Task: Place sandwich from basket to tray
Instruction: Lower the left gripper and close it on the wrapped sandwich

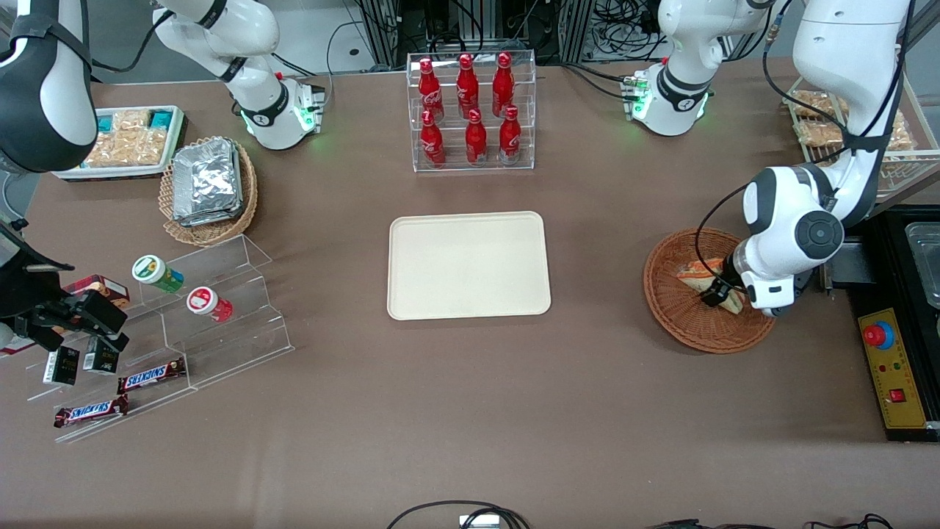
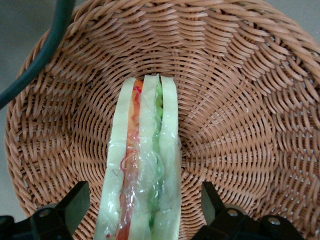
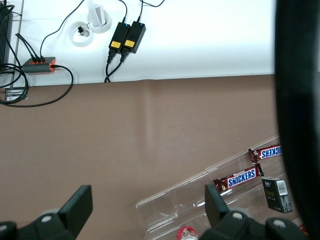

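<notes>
The sandwich (image 1: 692,273), a clear-wrapped wedge with orange and green filling, lies in the reddish-brown wicker basket (image 1: 670,316) toward the working arm's end of the table. My left gripper (image 1: 722,295) is down inside the basket over the sandwich. In the left wrist view the sandwich (image 2: 145,150) runs lengthwise between my two fingers, on the basket floor (image 2: 240,100). My gripper (image 2: 142,210) is open, with a gap of wicker showing on each side of the sandwich. The cream-beige tray (image 1: 468,264) lies bare in the middle of the table.
A clear rack of red bottles (image 1: 471,110) stands farther from the front camera than the tray. A tan basket of foil packets (image 1: 208,187), a white snack tray (image 1: 128,139) and a stepped acrylic stand (image 1: 183,330) lie toward the parked arm's end. A yellow control box (image 1: 896,375) sits beside the basket.
</notes>
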{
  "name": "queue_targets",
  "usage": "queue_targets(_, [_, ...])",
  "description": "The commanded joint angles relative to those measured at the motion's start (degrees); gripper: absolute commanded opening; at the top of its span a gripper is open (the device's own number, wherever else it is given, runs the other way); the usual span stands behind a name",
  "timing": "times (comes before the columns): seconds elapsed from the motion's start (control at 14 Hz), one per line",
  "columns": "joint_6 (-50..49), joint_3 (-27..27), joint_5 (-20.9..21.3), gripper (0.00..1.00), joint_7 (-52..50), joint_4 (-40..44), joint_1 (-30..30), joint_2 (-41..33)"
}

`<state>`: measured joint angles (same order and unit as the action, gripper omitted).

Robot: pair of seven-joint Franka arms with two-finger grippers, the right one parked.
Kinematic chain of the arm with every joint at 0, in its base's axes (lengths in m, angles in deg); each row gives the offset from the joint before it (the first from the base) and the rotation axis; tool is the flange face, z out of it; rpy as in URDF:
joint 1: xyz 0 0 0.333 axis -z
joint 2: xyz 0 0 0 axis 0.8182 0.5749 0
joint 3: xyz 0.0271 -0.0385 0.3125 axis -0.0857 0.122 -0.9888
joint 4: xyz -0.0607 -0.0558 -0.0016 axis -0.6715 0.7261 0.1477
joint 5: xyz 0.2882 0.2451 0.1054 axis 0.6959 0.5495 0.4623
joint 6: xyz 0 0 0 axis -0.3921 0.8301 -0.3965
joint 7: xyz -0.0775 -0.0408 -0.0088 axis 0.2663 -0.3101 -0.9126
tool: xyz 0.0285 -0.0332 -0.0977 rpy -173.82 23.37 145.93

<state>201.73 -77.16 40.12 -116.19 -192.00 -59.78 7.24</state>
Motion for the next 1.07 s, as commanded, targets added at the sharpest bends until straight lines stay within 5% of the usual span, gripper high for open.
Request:
queue_targets(0.0, [1.36,0.19,1.3,0.64,-1.63,-0.65,-0.31,0.18])
queue_targets(0.14, [1.36,0.19,2.0,0.13,-1.63,-0.65,-0.31,0.53])
queue_targets(0.21, [1.36,0.19,2.88,0.0,-1.63,-0.65,-0.31,0.54])
queue_targets(0.71, [-4.86,0.46,3.15,0.0,1.08,1.01,-0.22,-5.34])
queue_targets(1.0, [-15.67,1.24,2.28,0.0,8.2,9.26,0.57,-8.6])
